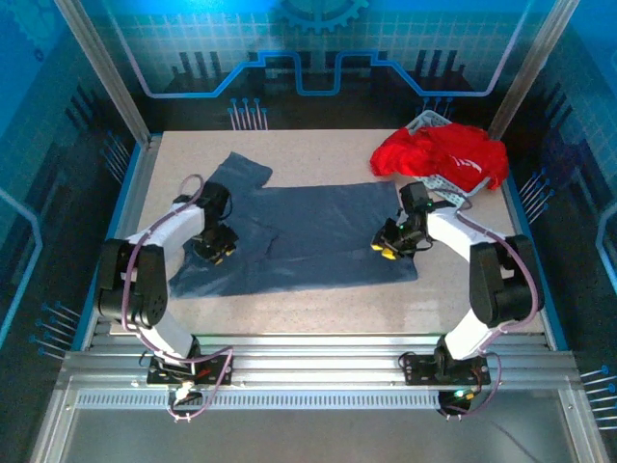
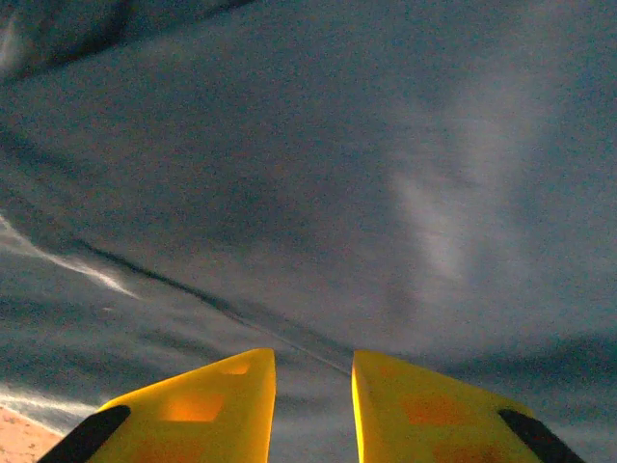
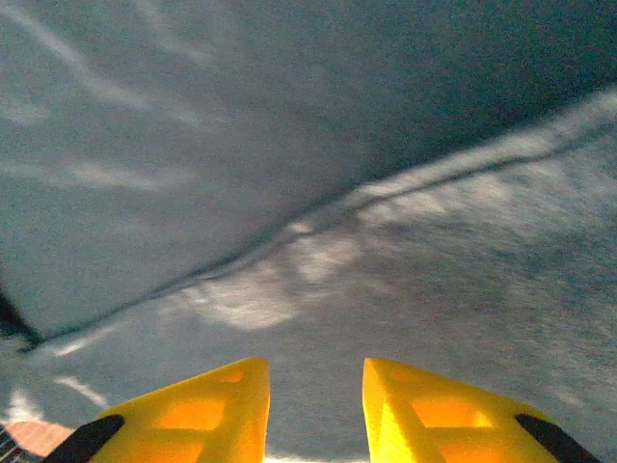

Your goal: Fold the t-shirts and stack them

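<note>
Speckled beige table (image 1: 318, 304) in a blue-lit cell; slate-blue t-shirt (image 1: 328, 227) lies spread flat across the middle w/ one sleeve toward far left, and red t-shirt (image 1: 439, 154) is heaped on the white basket (image 1: 451, 190) at far right. Left gripper (image 1: 215, 251) sits low over the blue shirt's left part, yellow fingers (image 2: 212, 405) a narrow gap apart, nothing btwn them. Right gripper (image 1: 389, 245) is at the shirt's right edge, likewise slightly parted & empty, just above a crease in the cloth.
</note>
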Controlling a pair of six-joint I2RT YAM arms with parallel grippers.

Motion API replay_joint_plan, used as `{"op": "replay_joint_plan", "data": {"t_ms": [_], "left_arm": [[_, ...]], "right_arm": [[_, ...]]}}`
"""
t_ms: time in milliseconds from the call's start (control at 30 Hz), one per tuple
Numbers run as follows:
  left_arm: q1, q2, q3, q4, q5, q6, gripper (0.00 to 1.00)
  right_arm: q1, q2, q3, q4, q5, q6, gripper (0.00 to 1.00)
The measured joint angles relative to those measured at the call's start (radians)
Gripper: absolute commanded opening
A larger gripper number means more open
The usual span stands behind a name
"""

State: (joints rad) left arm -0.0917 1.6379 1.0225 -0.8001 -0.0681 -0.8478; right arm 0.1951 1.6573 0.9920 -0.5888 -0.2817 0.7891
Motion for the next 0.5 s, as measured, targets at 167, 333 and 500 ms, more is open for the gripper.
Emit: {"op": "replay_joint_plan", "data": {"t_ms": [167,333,500], "left_arm": [[0.025,0.062,-0.053,0.035,0.044,-0.113,0.28],[0.031,0.032,-0.089,0.061,0.046,-0.19,0.28],[0.055,-0.039,-0.163,0.074,0.035,-0.233,0.28]], "right_arm": [[0.0,0.092,0.002,-0.064,0.044,0.023,0.31],[0.032,0.101,0.024,-0.127,0.071,0.034,0.33],[0.106,0.075,-0.015,-0.19,0.069,0.065,0.35]]}}
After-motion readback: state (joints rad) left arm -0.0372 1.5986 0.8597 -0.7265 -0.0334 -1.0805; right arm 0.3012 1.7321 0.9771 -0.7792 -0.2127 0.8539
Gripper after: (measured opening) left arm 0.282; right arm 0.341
